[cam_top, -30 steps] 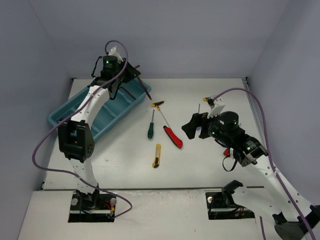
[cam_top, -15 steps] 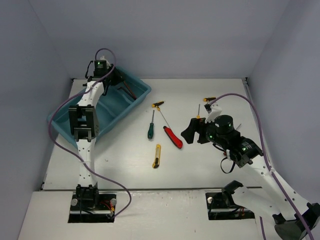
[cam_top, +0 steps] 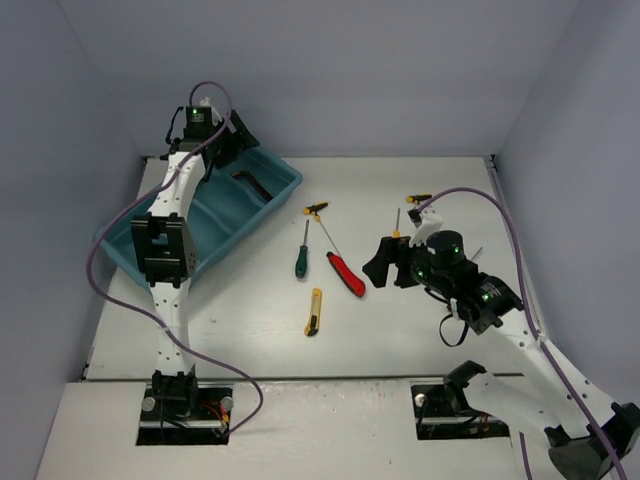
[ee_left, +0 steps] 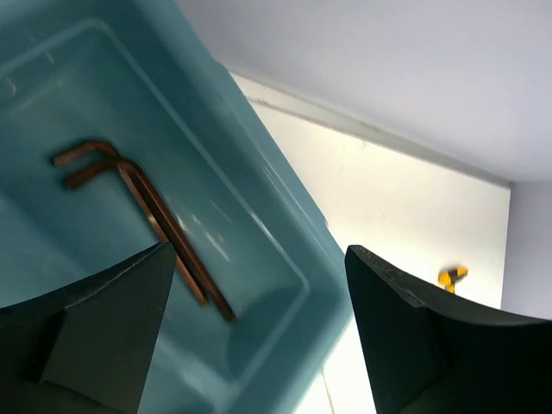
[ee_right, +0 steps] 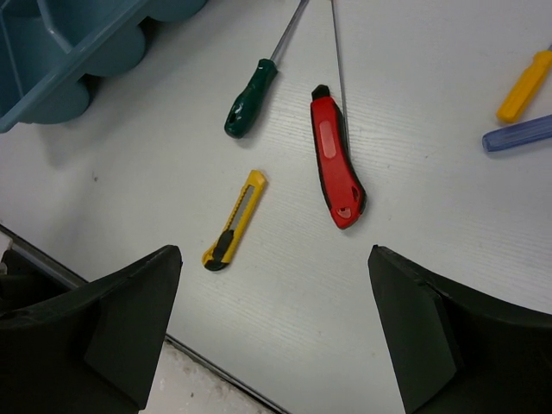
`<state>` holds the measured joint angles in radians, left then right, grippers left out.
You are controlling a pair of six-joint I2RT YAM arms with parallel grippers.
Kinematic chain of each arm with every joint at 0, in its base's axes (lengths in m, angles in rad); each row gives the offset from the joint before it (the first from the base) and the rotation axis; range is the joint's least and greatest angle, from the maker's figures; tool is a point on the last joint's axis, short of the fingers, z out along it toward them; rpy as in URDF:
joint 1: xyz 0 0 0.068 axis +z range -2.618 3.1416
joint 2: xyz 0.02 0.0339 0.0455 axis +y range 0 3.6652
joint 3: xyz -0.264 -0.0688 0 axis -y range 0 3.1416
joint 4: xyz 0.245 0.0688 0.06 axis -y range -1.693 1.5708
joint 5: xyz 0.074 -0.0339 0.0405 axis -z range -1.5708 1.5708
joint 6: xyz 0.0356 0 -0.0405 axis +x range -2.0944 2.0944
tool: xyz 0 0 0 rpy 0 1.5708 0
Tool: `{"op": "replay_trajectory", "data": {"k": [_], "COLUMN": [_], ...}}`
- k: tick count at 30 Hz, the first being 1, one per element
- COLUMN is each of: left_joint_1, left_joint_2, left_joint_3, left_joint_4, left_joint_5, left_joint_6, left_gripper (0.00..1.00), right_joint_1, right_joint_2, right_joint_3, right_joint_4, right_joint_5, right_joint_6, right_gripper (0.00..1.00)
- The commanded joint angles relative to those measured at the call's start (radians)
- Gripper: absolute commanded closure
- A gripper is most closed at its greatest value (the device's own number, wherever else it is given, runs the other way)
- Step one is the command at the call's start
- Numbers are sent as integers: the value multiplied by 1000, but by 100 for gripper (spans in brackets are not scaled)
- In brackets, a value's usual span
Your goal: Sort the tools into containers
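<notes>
I see the teal tray [cam_top: 230, 215] lying slantwise at the far-left corner of the counter [cam_top: 420, 330]. Two dark hex keys [cam_top: 252, 182] lie side by side, touching, in the tray's compartment nearest the far edge; on the left wrist view they [ee_left: 142, 207] rest flat on its floor, long arms along the compartment. I cannot tell what the other compartments hold, as the arm covers much of them.

The other tools lie loose about the middle of the counter. The green screwdriver [cam_top: 301, 258] is nearest the tray, its shaft towards the far edge. Just beside it, towards the right edge, is the red utility knife [cam_top: 346, 273], with the long shaft of a yellow-black T-handle driver [cam_top: 316, 209] running along it. The yellow utility knife [cam_top: 314, 311] lies closer to the near edge, apart from the rest. A second T-handle driver [cam_top: 418, 199] sits towards the far-right corner. The right wrist view also shows a yellow screwdriver [ee_right: 523, 86] and a blue screwdriver [ee_right: 517, 134], side by side.

My left gripper [cam_top: 225, 150] hangs over the tray's far end, fingers spread wide, holding nothing. My right gripper [cam_top: 385, 262] hovers above the counter just right of the red knife, also wide apart and empty.
</notes>
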<state>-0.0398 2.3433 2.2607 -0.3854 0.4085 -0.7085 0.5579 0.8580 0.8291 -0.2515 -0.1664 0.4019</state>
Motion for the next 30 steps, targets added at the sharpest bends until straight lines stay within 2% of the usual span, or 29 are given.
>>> {"op": "replay_trajectory", "data": {"k": [1, 5, 7, 11, 13, 17, 21, 30], "left_joint_1": [-87, -209, -308, -480, -543, -624, -655, -654], "left_joint_2": [-334, -521, -609, -714, -725, -718, -666, -407], "left_joint_3": [-19, -215, -324, -513, -561, -632, -660, -556], "left_joint_4": [-123, -177, -216, -274, -315, -369, -389, -423], "left_joint_5": [-75, -193, -267, -396, -446, -561, -600, -640], "left_joint_6": [126, 167, 210, 245, 239, 239, 210, 196], "left_gripper": [22, 22, 22, 23, 22, 23, 23, 30], "right_joint_1": [4, 0, -5, -11, -12, -13, -14, -16], "right_joint_2": [20, 30, 38, 44, 40, 28, 4, -30], "right_joint_3": [27, 58, 72, 89, 87, 70, 49, 37], "right_joint_4": [32, 18, 2, -8, -11, -16, -22, -49], "right_joint_5": [85, 159, 223, 237, 233, 201, 182, 175], "right_joint_6": [-23, -49, -62, -83, -82, -74, -70, -79], "right_gripper": [13, 13, 13, 13, 13, 13, 13, 13]}}
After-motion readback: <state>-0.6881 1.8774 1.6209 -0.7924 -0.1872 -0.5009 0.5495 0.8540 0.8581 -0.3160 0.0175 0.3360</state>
